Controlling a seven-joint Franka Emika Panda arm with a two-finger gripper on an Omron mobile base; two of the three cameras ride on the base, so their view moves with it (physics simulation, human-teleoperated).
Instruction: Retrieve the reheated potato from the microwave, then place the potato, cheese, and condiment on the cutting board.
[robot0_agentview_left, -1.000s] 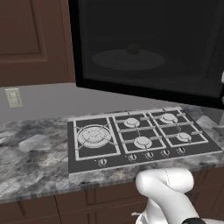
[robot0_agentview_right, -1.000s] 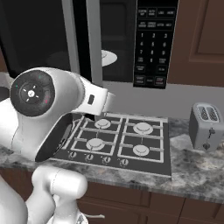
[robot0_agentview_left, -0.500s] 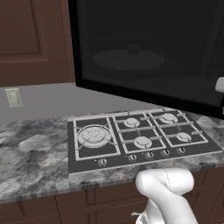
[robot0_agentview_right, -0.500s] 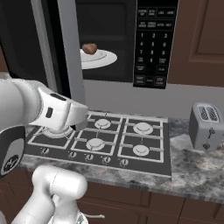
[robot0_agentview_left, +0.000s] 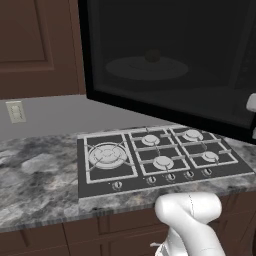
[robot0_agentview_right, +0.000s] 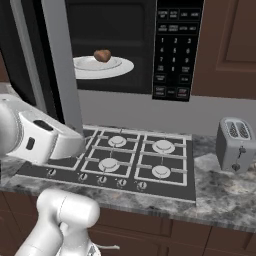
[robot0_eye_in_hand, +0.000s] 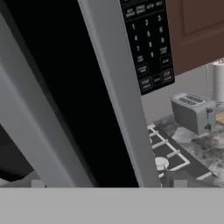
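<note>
The microwave (robot0_agentview_right: 172, 45) hangs over the stove with its black glass door (robot0_agentview_left: 165, 65) swung wide open. Inside, the brown potato (robot0_agentview_right: 102, 55) rests on a white plate (robot0_agentview_right: 120, 67); through the door glass the potato (robot0_agentview_left: 152, 55) shows dimly. My gripper (robot0_eye_in_hand: 108, 183) is close to the door's grey edge (robot0_eye_in_hand: 118, 87), its fingertips (robot0_eye_in_hand: 37, 183) barely showing, far apart, with nothing between them. My forearm (robot0_agentview_right: 45, 140) lies low at the left, below the opening. The cheese and condiment are out of view. I cannot tell whether a tan sliver (robot0_eye_in_hand: 221, 117) is the cutting board.
A black gas stove (robot0_agentview_right: 135, 160) is set in the grey stone counter (robot0_agentview_left: 35, 185) under the microwave. A silver toaster (robot0_agentview_right: 237, 145) stands to its right, with a pale cylinder (robot0_eye_in_hand: 218, 81) beyond it. The open door overhangs the stove's left half.
My arm has dropped and drawn back to the left, uncovering the microwave's inside with the potato. The door stands further open than before.
</note>
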